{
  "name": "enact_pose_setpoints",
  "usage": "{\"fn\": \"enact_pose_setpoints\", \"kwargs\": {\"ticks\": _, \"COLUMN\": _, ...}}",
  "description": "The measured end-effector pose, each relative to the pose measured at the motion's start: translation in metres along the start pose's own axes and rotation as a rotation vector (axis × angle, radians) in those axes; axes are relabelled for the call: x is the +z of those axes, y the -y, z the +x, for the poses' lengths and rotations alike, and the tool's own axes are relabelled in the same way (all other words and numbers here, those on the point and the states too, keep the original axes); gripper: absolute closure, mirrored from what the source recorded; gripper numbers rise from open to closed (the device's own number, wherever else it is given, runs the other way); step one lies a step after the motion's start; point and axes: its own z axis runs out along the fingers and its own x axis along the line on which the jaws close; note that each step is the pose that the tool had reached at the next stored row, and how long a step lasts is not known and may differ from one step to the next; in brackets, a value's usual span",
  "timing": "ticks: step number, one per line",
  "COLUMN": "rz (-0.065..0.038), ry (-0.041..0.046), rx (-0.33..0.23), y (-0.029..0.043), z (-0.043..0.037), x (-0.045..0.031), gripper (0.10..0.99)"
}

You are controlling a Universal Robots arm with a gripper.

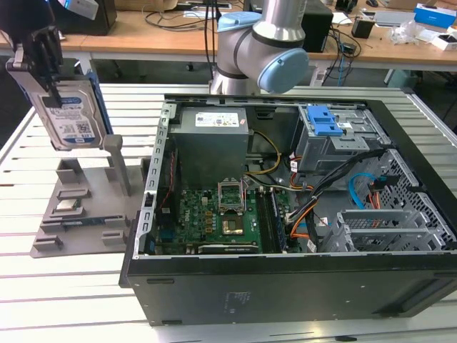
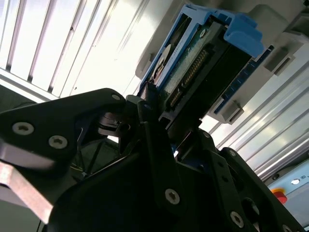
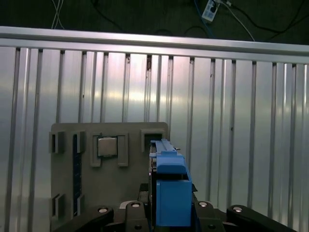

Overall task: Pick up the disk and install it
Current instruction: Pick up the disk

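Observation:
In the exterior view, the disk (image 1: 71, 114), a silver drive with a white-and-blue label in a blue carrier, hangs upright at the far left. My gripper (image 1: 44, 53) is shut on its upper end. The disk's lower edge hangs beside the tall upright of the grey holder stand (image 1: 78, 207), apart from it. Seen in the second wrist view, the black fingers (image 2: 149, 125) clamp the disk (image 2: 193, 72) at its connector end. The first wrist view looks along the blue carrier edge of the disk (image 3: 169, 193) down onto the holder stand (image 3: 111, 188), with my gripper (image 3: 169, 215) around it.
An open computer case (image 1: 285, 214) lies toward the exterior view's right, with a grey drive cage and blue latch (image 1: 325, 121) at its back. A small silver chip (image 1: 68, 206) rests in the stand. The arm's base (image 1: 264, 43) stands behind the case. Slatted metal table all round.

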Motion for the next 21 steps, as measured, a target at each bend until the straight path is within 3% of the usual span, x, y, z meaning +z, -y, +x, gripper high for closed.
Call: {"fn": "enact_pose_setpoints", "kwargs": {"ticks": 21, "rz": 0.000, "ry": 0.0000, "rx": 0.000, "y": -0.0003, "z": -0.0020, "x": -0.0181, "gripper": 0.722}}
